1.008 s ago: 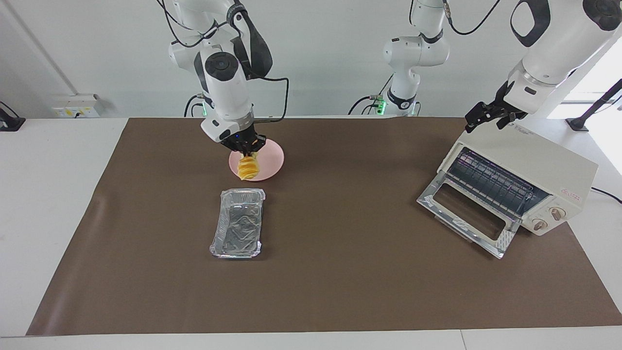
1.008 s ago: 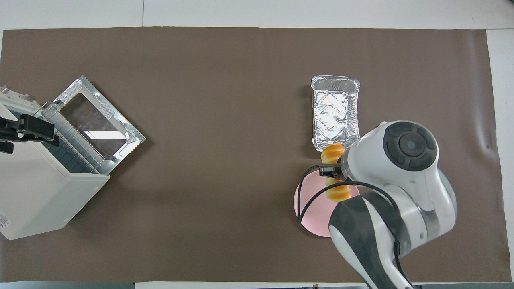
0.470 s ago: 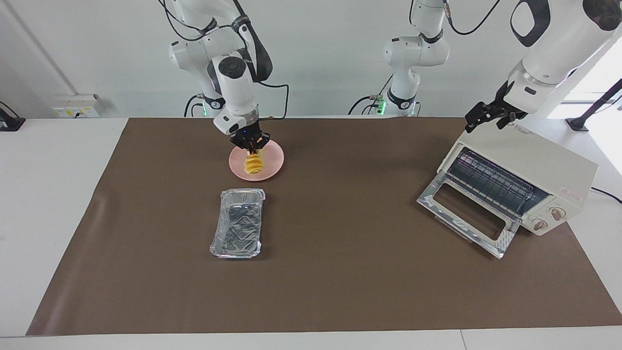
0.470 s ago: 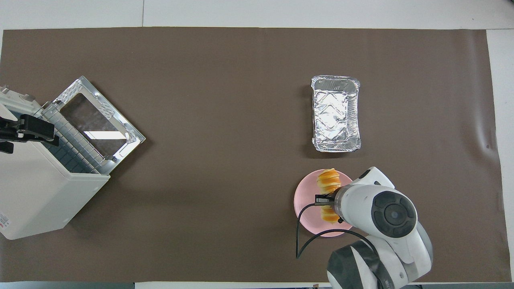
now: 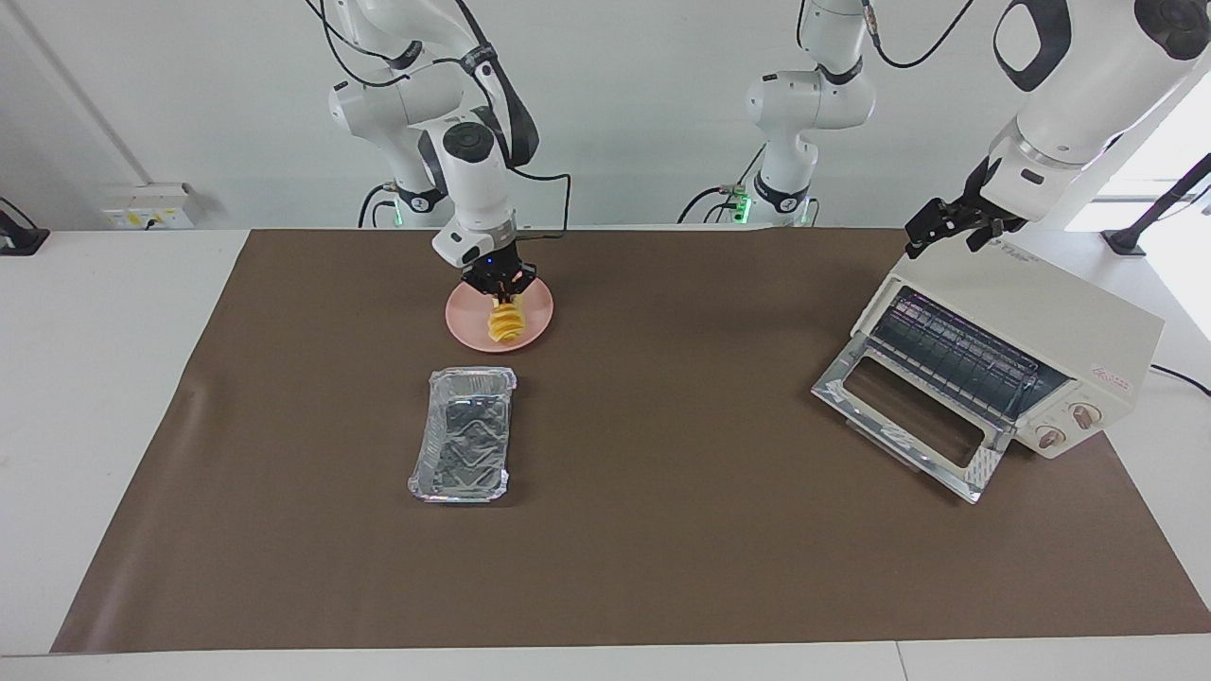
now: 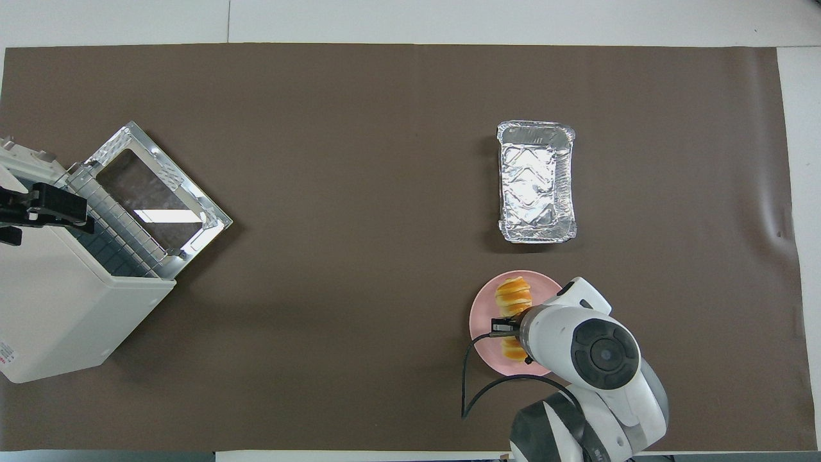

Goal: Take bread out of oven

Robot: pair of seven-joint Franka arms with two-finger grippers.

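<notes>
The golden ridged bread point(image 5: 506, 323) is held in my right gripper point(image 5: 499, 293), which is shut on it low over the pink plate point(image 5: 465, 323). I cannot tell whether the bread touches the plate. In the overhead view the bread point(image 6: 512, 294) sticks out from under the right gripper point(image 6: 511, 324) over the plate point(image 6: 482, 319). The cream-white oven point(image 5: 1050, 317) stands at the left arm's end of the table with its glass door point(image 5: 906, 416) dropped open and its rack bare. My left gripper point(image 5: 954, 228) waits over the oven's top edge and also shows in the overhead view point(image 6: 40, 210).
A crinkled silver foil tray point(image 5: 463, 435) lies empty on the brown mat, farther from the robots than the plate; it also shows in the overhead view point(image 6: 536, 183). The oven's open door point(image 6: 159, 192) juts out toward the middle of the mat.
My right gripper has carried the bread from over the plate's edge by the foil tray back over the plate's middle and lower. The left arm has not moved.
</notes>
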